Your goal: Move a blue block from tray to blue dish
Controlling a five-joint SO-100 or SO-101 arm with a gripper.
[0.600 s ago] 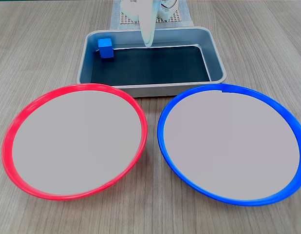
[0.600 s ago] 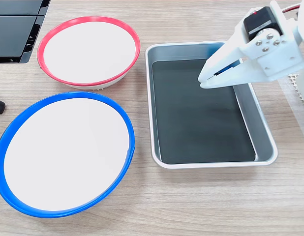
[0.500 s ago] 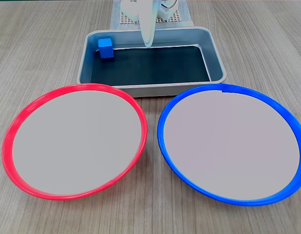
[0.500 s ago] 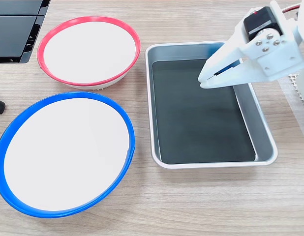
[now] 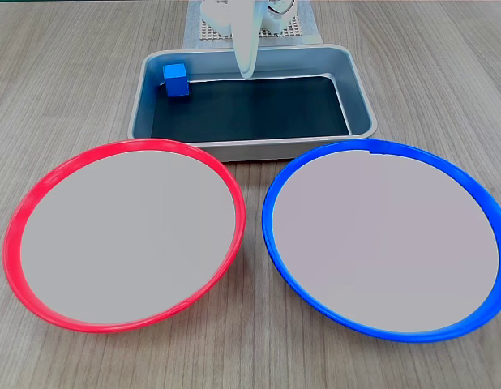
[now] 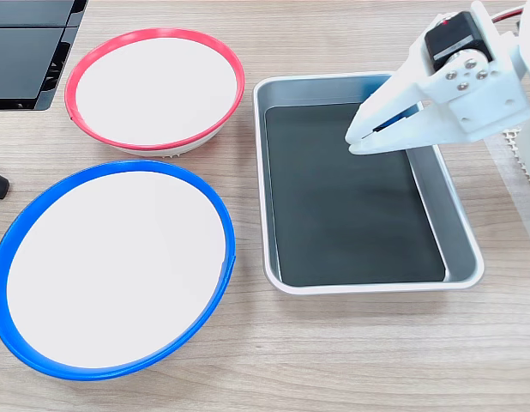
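Nothing has budged since half a second back – dishes, tray, block and my arm all sit exactly where they were.

So, biggest stuff first. Wood-grain table (image 5: pixel 445 73), matte, laminate by the look of it. On it sit two big round shallow dishes, same size, pale matte insides: the red dish (image 5: pixel 15 220) and the blue dish (image 5: pixel 271 212), nearly touching each other and both just beside the tray. They look like light plastic with thin bright rims. The tray (image 5: pixel 360 97) is a grey metal rectangle with rounded corners, a raised rim and a dark, near-black floor.

My gripper (image 6: pixel 361 142) is white plastic and hangs over the tray, near the middle of the wall on my base's side. The jaws look pressed nearly together with just a thin slit between them, and nothing is held.

Now the bit that matters: the blue block (image 5: pixel 177 80) – a small plain cube, crisp edges, smooth faces – sits in the tray's corner on my side, the far left corner in the front fixed view, tucked close against both walls. From my jaws it lies well off to the left in that view, along the same wall. It's a cube, so no long axis to line up with, but I reckon those two walls will limit which way my fingers can straddle it.
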